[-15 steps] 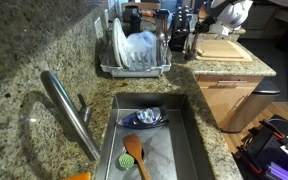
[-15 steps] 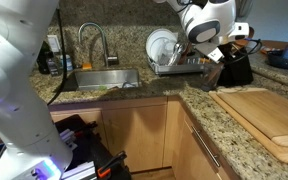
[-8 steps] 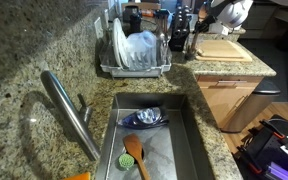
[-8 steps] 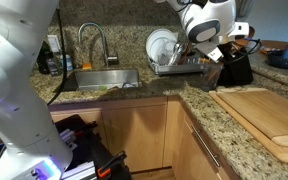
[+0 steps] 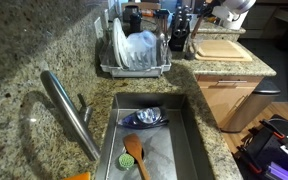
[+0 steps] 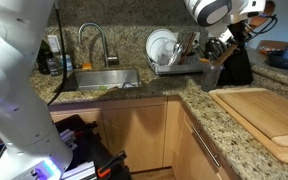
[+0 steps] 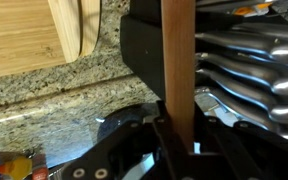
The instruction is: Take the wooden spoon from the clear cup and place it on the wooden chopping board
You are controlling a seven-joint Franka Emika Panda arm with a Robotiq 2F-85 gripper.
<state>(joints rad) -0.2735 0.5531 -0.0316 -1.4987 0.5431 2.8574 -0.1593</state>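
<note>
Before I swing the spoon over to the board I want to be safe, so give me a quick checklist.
1. Spoon held by gripper: ok, the handle sits between the fingers.
2. Spoon out of the cup: not yet, its lower end is still inside.
3. Board bare for landing: ok.
4. Room beside the knife block: not ok, the handle crosses right in front of it.
5. Spoon's bowl end: cannot tell, out of frame.

Speckled granite countertop (image 5: 29, 60), steel sink (image 5: 192, 140), curved faucet (image 5: 69, 112), pale wooden cabinets (image 6: 134, 125), dish rack (image 5: 134, 70)
</note>
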